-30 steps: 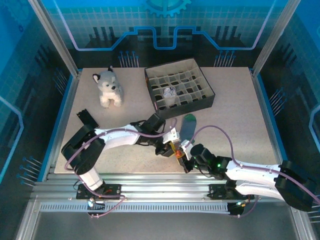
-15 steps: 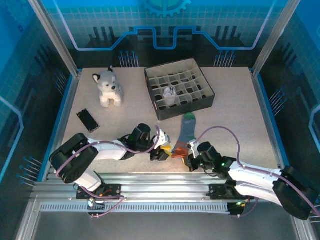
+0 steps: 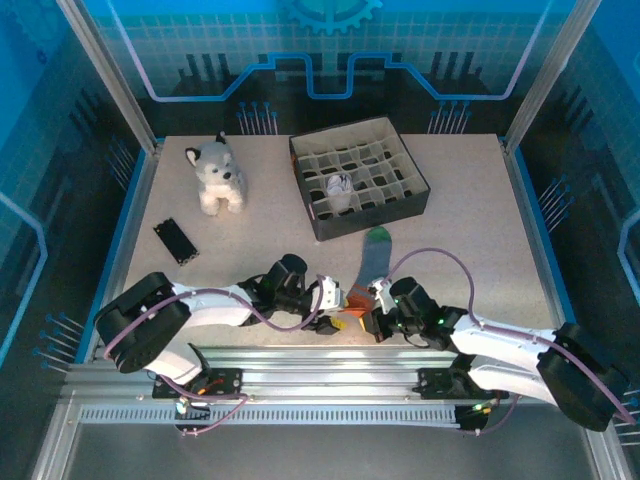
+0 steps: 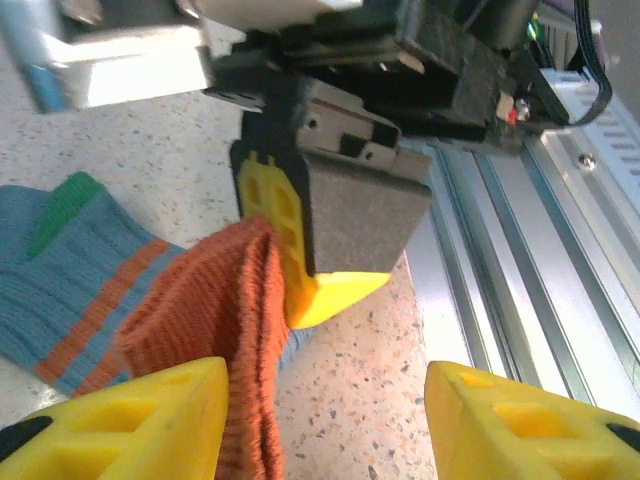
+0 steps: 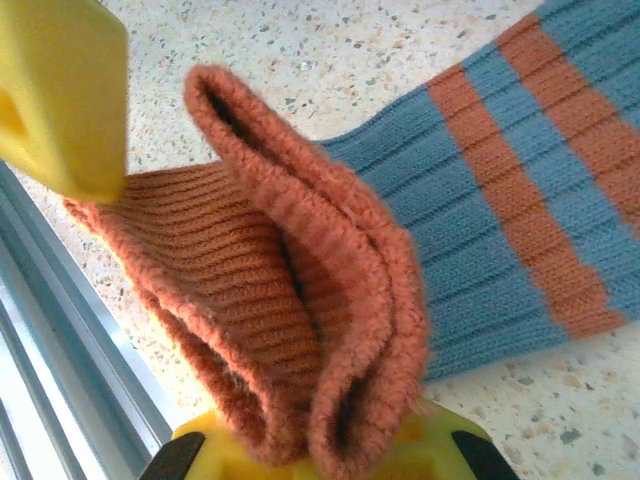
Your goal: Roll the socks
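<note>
The grey-blue sock (image 3: 368,262) lies stretched on the counter (image 3: 470,220) near the middle of its near edge. Its long axis runs from that edge towards the far one. The orange cuff (image 5: 300,300) is the near end, and the green toe (image 3: 377,238) stops just short of the front wall of the divided box (image 3: 400,212). Both hands meet at the cuff, so the whole length of the sock lies away from them, towards the far edge. The right hand (image 5: 320,455) is clamped on the cuff, which is lifted and folded into a thick double lip between its yellow pads. The left hand (image 4: 330,420) faces it from the other side with its jaws standing apart. One of its fingers (image 4: 140,420) touches the fold, but nothing is pinched between the two. As the right hand alone has a grip, any rolling looks bound to start at the cuff and travel along the axis towards the toe, with the left hand placed to take or tuck the fold. A white bundle (image 3: 338,185) sits in one compartment of the box, probably the other sock already rolled.
</note>
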Robot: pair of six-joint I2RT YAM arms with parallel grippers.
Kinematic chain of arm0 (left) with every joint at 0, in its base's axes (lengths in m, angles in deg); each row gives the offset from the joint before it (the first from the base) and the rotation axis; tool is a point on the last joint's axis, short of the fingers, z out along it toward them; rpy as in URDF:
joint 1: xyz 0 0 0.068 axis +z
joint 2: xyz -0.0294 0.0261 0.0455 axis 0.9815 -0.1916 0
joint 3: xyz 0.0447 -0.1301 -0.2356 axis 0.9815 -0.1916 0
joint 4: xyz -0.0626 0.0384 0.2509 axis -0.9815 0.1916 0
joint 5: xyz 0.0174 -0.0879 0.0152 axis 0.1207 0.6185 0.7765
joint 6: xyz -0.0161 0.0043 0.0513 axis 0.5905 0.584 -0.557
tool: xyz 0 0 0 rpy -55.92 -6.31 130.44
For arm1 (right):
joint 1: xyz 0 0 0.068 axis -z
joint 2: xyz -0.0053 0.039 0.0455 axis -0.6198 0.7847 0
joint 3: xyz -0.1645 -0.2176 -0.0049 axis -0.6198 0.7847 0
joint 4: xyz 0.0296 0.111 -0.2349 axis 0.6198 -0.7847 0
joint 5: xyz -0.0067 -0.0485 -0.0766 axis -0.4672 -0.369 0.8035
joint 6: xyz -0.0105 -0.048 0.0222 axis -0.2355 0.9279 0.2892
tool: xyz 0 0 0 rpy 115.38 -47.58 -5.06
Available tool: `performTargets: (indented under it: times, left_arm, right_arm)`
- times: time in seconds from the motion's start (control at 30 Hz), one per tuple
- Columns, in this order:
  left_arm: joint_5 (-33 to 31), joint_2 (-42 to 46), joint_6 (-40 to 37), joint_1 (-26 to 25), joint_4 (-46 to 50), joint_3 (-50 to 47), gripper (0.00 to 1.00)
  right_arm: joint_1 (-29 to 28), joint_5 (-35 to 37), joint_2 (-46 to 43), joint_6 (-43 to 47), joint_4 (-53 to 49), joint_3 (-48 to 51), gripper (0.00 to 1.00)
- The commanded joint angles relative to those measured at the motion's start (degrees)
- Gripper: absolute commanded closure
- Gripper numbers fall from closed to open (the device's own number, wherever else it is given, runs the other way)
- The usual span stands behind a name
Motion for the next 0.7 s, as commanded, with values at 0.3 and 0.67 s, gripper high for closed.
performTargets:
  times: [0.3, 0.67]
  left_arm:
    - [-7.4, -2.7, -3.9, -1.4, -2.7, -0.2, 0.01]
    - [-3.8, -5.6, -6.5, -1.2, 3.3, 3.6, 0.08]
  right_arm:
    - [-1.2, -2.1, 3.3, 4.3, -4.0, -3.7, 1.0]
    - [-3.6, 0.3, 4.1, 5.6, -4.9, -4.6, 1.0]
